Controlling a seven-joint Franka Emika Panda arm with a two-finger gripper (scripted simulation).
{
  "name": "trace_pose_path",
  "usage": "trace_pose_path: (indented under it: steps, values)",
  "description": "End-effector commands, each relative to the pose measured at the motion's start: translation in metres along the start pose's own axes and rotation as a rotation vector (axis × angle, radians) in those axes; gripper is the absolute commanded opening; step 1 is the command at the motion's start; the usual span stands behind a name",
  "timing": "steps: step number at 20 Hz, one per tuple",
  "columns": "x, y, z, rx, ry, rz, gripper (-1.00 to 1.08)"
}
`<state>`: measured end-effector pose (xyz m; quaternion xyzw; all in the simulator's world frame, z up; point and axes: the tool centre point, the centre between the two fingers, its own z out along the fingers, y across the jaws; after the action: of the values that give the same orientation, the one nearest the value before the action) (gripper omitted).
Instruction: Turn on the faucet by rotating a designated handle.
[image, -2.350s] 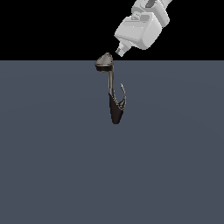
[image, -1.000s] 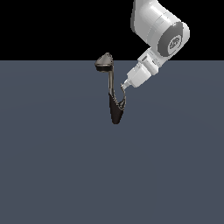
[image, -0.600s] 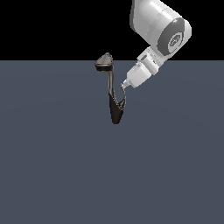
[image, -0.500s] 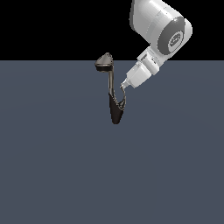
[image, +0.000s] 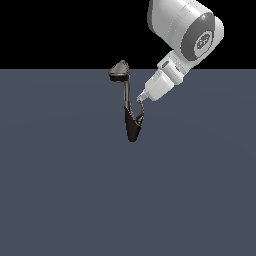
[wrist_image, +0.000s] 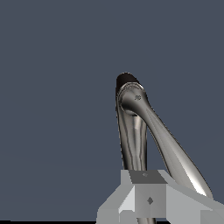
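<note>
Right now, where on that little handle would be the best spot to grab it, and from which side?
Probably near the free upper tip of the handle, coming from the exterior view's right, where the gripper is. The prong branches off the faucet base toward that side, and its tip sits farthest from the stem, giving the most turning leverage.

one faucet (image: 131, 117), bearing one thin handle (image: 141, 112) and one cone-shaped head (image: 119, 71); one robot arm (image: 185, 35) with one pincer (image: 141, 99).

The arm (image: 182, 30) is showing glossy white rounded shells, a grey round joint cap with dark markings, and a blocky white wrist section.
</note>
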<state>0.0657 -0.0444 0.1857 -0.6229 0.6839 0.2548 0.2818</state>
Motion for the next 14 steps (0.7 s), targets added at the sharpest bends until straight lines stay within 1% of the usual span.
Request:
trace_pose_path:
  steps: [1,14]
  values:
    - [0.001,0.003,0.0,-0.001,-0.001,0.0,-1.0]
    - [0.014,0.047,0.001,-0.009,-0.005,-0.004,-1.0]
